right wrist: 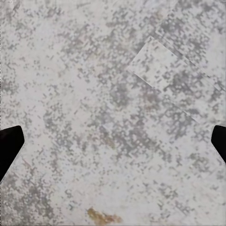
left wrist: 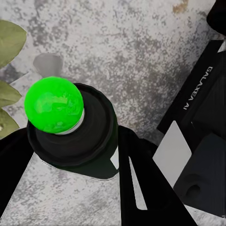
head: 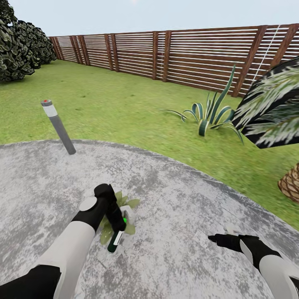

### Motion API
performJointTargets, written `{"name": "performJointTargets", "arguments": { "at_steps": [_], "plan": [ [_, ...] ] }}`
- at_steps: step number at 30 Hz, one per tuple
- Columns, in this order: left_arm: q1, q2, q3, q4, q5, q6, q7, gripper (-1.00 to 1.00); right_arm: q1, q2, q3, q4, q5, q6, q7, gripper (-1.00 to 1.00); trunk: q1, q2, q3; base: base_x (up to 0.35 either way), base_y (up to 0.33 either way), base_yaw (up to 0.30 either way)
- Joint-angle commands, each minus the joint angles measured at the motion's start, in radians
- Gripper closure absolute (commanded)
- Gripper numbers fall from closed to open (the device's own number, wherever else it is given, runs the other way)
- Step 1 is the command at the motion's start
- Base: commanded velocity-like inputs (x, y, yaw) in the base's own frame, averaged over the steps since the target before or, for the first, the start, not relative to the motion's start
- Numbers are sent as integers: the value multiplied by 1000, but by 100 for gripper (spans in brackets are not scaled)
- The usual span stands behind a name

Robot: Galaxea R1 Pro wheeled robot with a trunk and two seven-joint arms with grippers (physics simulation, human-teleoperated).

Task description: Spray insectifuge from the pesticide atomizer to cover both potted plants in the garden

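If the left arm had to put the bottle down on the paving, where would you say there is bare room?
Bare paving lies between the potted plant and the right gripper, and between the plant and the grey post. It is crowded right at the left gripper, where the bottle hangs over the leaves.

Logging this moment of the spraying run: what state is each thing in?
pesticide atomizer: held tilted over the plant, green dot on top
left pincer: shut on the atomizer
right pincer: open, empty, above paving
potted plant: on the paved patch, partly hidden by the left arm
lamp post: upright
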State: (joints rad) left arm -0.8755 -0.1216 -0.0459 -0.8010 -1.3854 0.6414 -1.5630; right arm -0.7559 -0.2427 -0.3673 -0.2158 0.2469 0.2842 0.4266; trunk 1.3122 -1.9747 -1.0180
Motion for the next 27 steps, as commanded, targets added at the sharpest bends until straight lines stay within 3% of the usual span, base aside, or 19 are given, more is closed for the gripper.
{"name": "performJointTargets", "arguments": {
  "at_steps": [1,27],
  "plan": [
    [1,0,0,-1,4,9,-8,100,0,0,-9,-2,9,6,7,-100,0,0,-1,210,82,0],
    [9,0,-1,0,18,8,-3,100,0,0,-9,-1,9,6,7,-100,0,0,-33,35,5,0]
  ]
}}
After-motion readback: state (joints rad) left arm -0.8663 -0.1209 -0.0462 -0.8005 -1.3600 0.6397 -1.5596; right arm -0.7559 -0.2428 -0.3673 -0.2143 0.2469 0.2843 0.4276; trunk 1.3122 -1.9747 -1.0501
